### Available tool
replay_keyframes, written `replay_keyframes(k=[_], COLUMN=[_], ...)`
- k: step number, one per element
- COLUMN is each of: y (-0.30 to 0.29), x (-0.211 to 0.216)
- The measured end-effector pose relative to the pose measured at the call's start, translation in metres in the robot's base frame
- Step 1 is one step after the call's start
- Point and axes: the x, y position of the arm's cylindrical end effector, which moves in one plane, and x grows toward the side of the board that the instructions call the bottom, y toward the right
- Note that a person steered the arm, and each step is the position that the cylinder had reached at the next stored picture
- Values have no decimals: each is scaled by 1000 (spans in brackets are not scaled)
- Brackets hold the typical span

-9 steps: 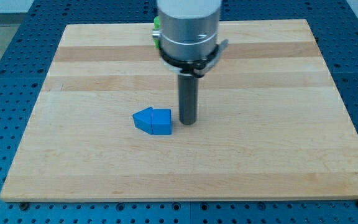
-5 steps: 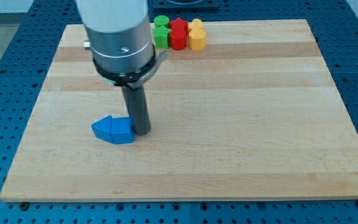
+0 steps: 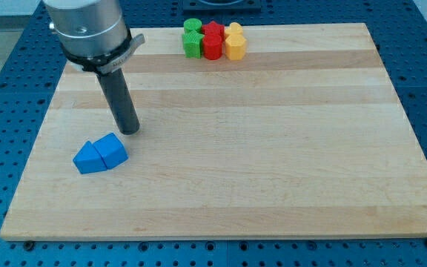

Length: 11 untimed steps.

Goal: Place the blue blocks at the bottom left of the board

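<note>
Two blue blocks lie touching at the board's left, below the middle: a blue triangular block on the left and a blue cube on its right. My tip stands just above and to the right of them, a small gap away from the right blue block. The rod rises to the grey arm head at the view's top left.
Two green, two red and two yellow blocks sit in a tight group at the board's top edge, near the middle. The wooden board lies on a blue perforated table.
The two blue blocks have slid left and slightly down. My tip moved left with them, then slid away toward the view's top; it touched them before and now stands apart.
</note>
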Motion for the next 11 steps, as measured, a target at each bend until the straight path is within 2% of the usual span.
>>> replay_keyframes(k=[1, 6, 8, 11], y=[-25, -34, -62, -69], x=[2, 58, 63, 80])
